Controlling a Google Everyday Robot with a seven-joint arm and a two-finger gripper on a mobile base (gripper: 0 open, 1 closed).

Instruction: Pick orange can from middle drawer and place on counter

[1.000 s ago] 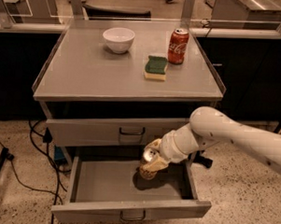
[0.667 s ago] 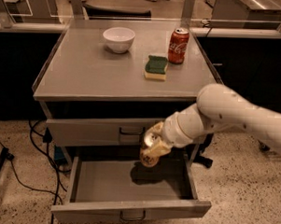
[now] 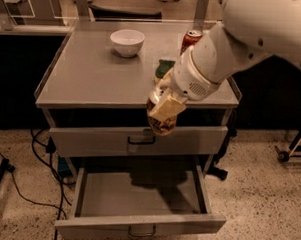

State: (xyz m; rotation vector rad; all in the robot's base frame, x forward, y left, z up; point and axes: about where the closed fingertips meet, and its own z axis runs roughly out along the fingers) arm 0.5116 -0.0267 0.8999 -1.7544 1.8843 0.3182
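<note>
Risen from the middle drawer (image 3: 101, 224) to counter (image 3: 92, 74) edge — tool (image 3: 165, 108) clamped on orange can (image 3: 160, 124), drawer open below.

dim, warm | sheen on counter (image 3: 92, 79) | pincer (image 3: 164, 105) gripping orange can (image 3: 162, 124) at counter edge shadows middle drawer (image 3: 107, 196)

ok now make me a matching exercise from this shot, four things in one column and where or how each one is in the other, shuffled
Things:
1 orange can
2 white bowl
3 middle drawer
4 top drawer

Place or state:
a pulled open
b shut
c resting on the counter
d gripped by the hand, at the counter's front edge

Pairs: 1-d, 2-c, 3-a, 4-b
</note>
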